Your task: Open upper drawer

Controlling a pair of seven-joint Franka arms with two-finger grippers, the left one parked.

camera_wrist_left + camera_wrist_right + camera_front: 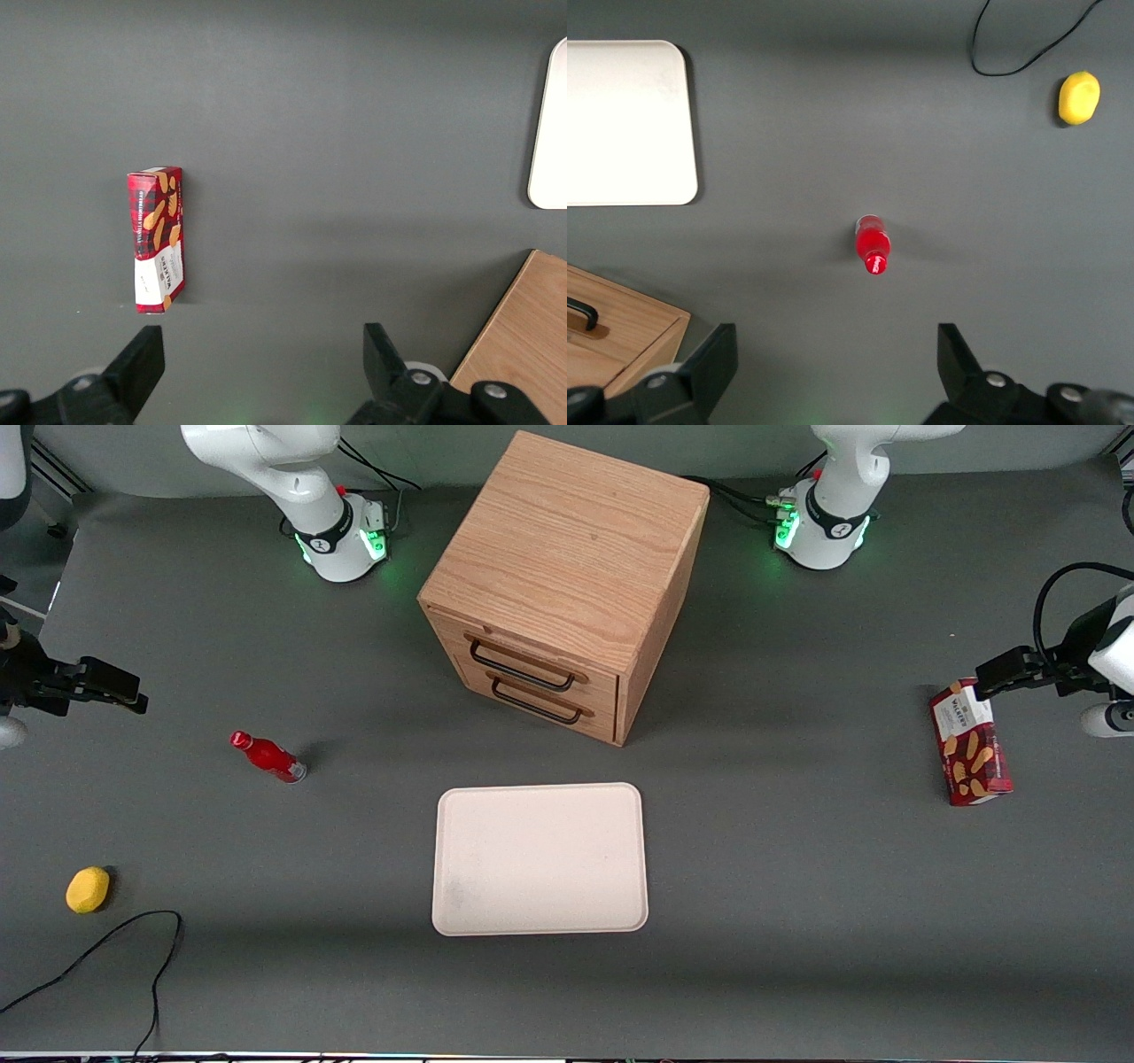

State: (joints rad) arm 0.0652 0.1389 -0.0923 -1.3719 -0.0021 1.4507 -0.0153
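One yellow lemon (88,889) lies near the table's (797,921) front corner at the working arm's end. Farther in, a white tray (539,858) lies before the oak cabinet (567,558); its upper drawer (523,660) is shut. The gripper (833,376) hangs at that end's edge, above the table near a red bottle (267,756), fingers (713,359) spread wide, holding nothing.

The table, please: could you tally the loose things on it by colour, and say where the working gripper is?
Red: 2, the bottle and the biscuit box
Yellow: 1, the lemon
Cream: 1, the tray
Oak: 1, the cabinet
Total: 5
The gripper hangs open at the working arm's end.
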